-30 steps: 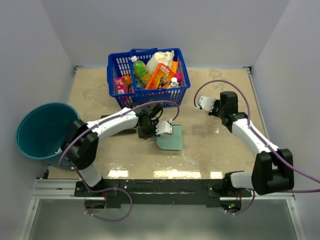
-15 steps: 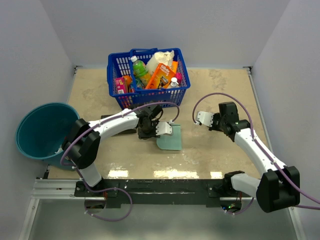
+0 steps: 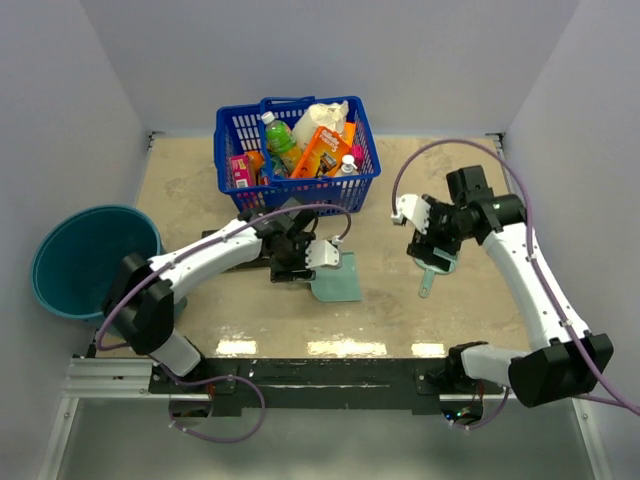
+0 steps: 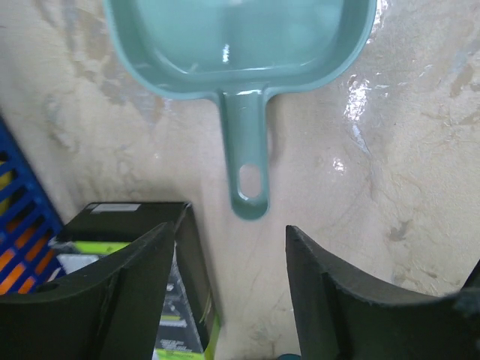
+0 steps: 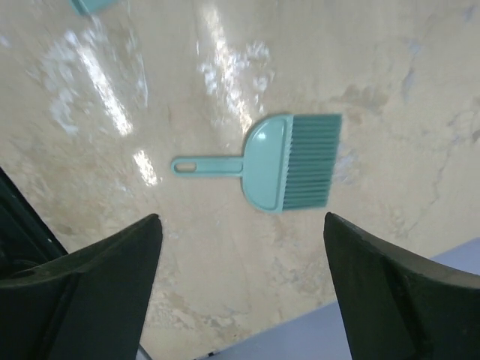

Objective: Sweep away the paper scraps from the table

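No paper scraps show in any view. The mint-green dustpan (image 3: 338, 278) lies flat on the table (image 3: 450, 170), and its pan looks empty in the left wrist view. My left gripper (image 3: 300, 256) is open just behind the dustpan's handle (image 4: 247, 161), holding nothing, with its jaws apart (image 4: 231, 232) on either side of the handle's end. The mint-green brush (image 3: 436, 264) lies on the table, bristles to the right in the right wrist view (image 5: 292, 161). My right gripper (image 3: 428, 238) hovers above it, wide open (image 5: 241, 221) and empty.
A blue basket (image 3: 297, 150) full of groceries stands at the back centre. A round teal bucket (image 3: 90, 262) sits off the table's left edge. A flat black-and-green packet (image 4: 120, 217) lies beside my left fingers, under the left arm (image 3: 240, 262).
Both grippers have opened. The right one let go of the brush, which now lies on the table below it. The left one released the dustpan handle and drew back slightly.
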Robot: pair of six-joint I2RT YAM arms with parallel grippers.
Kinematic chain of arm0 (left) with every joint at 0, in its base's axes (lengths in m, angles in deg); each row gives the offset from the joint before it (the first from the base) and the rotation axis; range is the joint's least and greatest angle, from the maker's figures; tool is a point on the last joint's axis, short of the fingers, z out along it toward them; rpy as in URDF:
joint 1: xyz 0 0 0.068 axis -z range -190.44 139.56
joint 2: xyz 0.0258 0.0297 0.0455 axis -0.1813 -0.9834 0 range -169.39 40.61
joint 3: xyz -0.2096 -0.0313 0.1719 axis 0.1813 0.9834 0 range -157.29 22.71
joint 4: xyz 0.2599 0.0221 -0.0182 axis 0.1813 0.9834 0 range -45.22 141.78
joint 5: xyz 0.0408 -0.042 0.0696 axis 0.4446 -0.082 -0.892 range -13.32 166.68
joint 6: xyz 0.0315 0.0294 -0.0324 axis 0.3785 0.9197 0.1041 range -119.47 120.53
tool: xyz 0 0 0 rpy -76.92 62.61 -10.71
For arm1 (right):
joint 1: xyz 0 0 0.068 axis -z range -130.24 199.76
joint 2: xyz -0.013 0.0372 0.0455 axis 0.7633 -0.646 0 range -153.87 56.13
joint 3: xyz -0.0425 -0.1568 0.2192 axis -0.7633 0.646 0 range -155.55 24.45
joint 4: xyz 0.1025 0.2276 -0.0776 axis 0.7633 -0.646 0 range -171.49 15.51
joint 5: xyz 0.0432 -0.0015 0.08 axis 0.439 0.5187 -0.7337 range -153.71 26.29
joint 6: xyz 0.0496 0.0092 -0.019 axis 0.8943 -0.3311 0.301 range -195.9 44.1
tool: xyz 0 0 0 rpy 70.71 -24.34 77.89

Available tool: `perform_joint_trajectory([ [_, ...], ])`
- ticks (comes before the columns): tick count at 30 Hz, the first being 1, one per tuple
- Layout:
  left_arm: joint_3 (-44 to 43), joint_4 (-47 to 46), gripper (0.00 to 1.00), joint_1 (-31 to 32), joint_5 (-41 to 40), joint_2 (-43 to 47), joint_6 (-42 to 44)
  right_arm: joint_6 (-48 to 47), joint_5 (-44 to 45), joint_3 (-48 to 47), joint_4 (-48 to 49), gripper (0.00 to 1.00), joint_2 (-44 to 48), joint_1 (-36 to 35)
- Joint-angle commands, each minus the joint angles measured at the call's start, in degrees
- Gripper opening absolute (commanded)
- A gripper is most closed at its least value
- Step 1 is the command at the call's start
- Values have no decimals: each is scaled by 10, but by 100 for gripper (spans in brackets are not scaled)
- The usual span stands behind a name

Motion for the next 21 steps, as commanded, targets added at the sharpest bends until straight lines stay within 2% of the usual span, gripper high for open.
perform_joint_trajectory([
  [1,-45,12,67,-11,15,62,-6,108,-119,-131,-81,98,-30,-1],
  [2,-51,11,67,-15,16,66,-14,153,-106,-144,-55,99,-36,-1],
  [3,-58,9,67,-21,18,68,-22,253,-93,-162,-25,98,-52,-1],
  [4,-73,5,68,-35,29,74,-46,299,-77,-170,28,99,-60,-1],
  [5,-81,-2,68,-45,34,78,-61,362,18,-177,60,99,-70,-1],
  [7,-104,-27,69,-82,51,91,-103,500,88,-202,105,99,-101,-1],
  [8,-110,-36,100,-93,46,96,-119,523,111,-212,113,99,-109,-1],
  [10,-103,-93,100,-118,-6,118,-168,549,148,-237,130,99,-124,0],
  [12,-91,-132,100,-138,-32,134,-181,564,170,-265,136,99,-134,-1],
  [15,-85,-151,100,-161,-45,147,-208,571,188,-292,150,99,-146,0],
  [20,-126,-175,100,-191,-56,139,-257,563,214,-342,193,99,-158,-1],
  [21,-146,-190,100,-196,-80,135,-265,557,222,-351,206,99,-158,0],
])
